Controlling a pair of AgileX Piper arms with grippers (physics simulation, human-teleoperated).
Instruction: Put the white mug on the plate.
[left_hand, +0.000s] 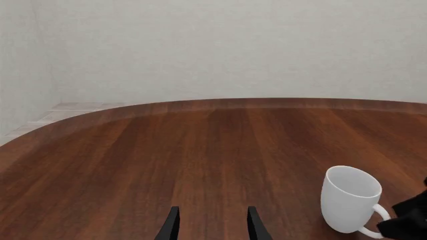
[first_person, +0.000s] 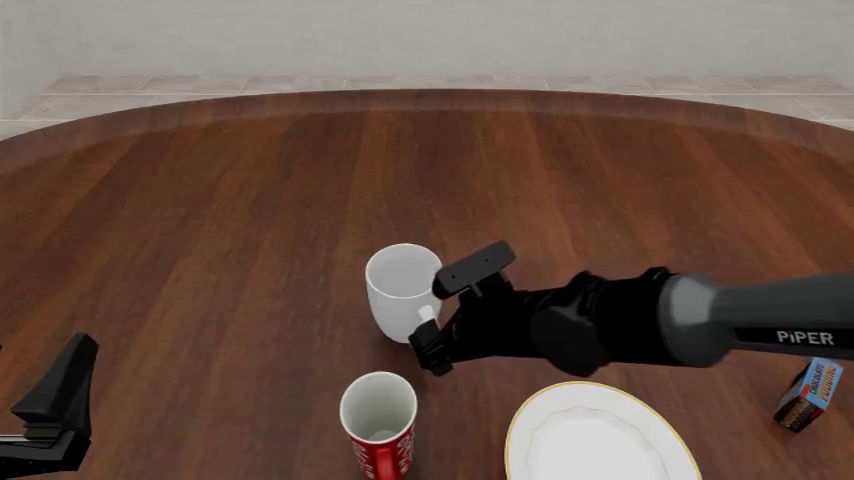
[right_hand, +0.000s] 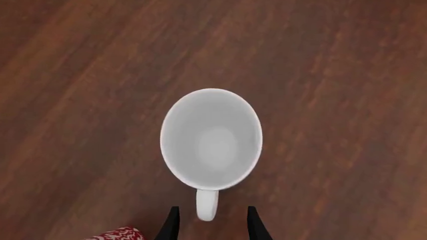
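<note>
Fingers of the right gripper (right_hand: 210, 222): parted, one on each side of the handle of the white mug (right_hand: 211, 140), not visibly pressing it; the right wrist view alone shows this, looking straight down into the mug's empty interior. Front view: the same right gripper (first_person: 447, 318) reaches in from the right, its black body hiding most of the handle, with the white mug (first_person: 402, 290) upright on the wooden table (first_person: 240, 220) near its middle. Plate (first_person: 598, 436): nearer the camera and to the right of the mug, apart from it, bare, seen only in the front view. Red mug (first_person: 379, 422): upright, just left of the plate. Small box (first_person: 810, 393): at the right edge. Left gripper (left_hand: 212, 225): fingers apart over bare wood, holding nothing; its view shows the white mug (left_hand: 349, 199) side-on, handle included.
</note>
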